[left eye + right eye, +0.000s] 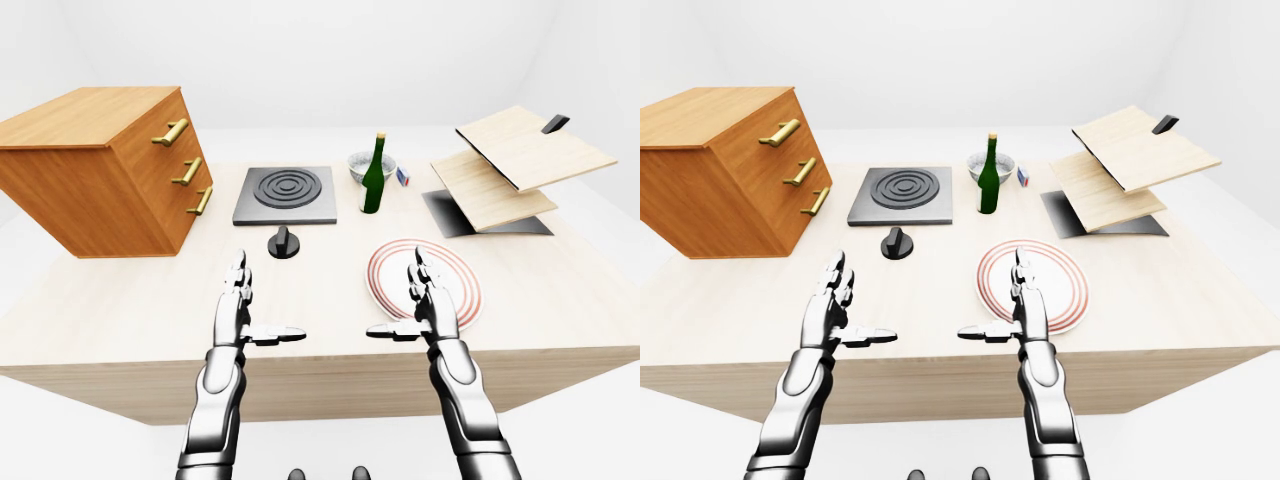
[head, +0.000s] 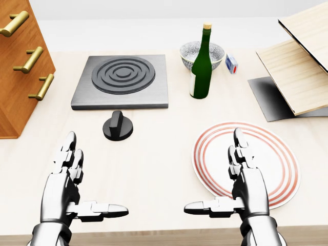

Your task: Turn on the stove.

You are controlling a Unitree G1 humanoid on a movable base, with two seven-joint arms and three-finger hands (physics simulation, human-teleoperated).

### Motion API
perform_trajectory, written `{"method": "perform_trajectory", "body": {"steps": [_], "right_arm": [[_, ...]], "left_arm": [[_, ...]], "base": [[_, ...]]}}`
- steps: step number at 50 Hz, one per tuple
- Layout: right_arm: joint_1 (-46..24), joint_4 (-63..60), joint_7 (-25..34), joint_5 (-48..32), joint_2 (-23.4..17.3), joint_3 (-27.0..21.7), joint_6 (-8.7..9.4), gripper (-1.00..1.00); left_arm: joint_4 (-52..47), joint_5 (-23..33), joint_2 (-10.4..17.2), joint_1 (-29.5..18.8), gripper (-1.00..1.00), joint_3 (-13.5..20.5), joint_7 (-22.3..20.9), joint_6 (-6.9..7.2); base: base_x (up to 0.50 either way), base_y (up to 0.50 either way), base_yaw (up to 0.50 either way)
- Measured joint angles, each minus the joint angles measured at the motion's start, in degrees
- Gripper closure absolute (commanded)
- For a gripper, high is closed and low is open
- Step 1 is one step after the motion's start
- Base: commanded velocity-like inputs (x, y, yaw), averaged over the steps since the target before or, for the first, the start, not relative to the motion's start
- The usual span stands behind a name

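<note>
Fingers on both hands are spread and hold nothing: on my left hand (image 2: 72, 179) the two long fingers point up the head view and the thumb juts inward, and my right hand (image 2: 241, 179) mirrors it, thumb toward the left. Neither touches anything I can see; the right hand hovers over the left part of the red-ringed plate (image 2: 279, 154), the left over bare tabletop (image 2: 154, 169). Above the left hand and a little to its right sits the black knob (image 2: 118, 125), just below the lower edge of the stove (image 2: 123, 82), a grey slab with a dark ringed burner. The knob is near but clearly apart from my left fingertips. Beyond that stand a green bottle (image 2: 201, 64), a patterned bowl (image 2: 218, 51) behind it, and the wooden drawer chest (image 2: 20, 66) at the left edge. As I judge it, nothing of the task is done: the knob looks untouched, so reaching, gripping and turning it all remain.
</note>
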Motion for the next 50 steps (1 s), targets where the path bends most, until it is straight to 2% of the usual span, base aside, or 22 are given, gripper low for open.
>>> {"method": "perform_trajectory", "body": {"steps": [24,35,50], "right_arm": [[-0.09,-0.09,-0.24,-0.17,-0.08,-0.21,0.07,-1.0],[-0.46,-0.07,-0.47,-0.44,-0.11,-0.04,0.86,-1.0],[-0.13,-0.11,0.42,-1.24,-0.05,0.61,1.32,-1.0]], "left_arm": [[0.01,0.03,0.08,-0.05,-1.0,0.14,-0.08,-0.03],[0.49,0.01,0.1,-0.15,-1.0,0.2,-0.1,-0.45],[0.15,0.04,0.09,0.02,-1.0,0.18,-0.04,-0.18]], "base": [[0.0,0.0,0.0],[0.0,0.0,0.0],[0.47,0.0,0.0]]}}
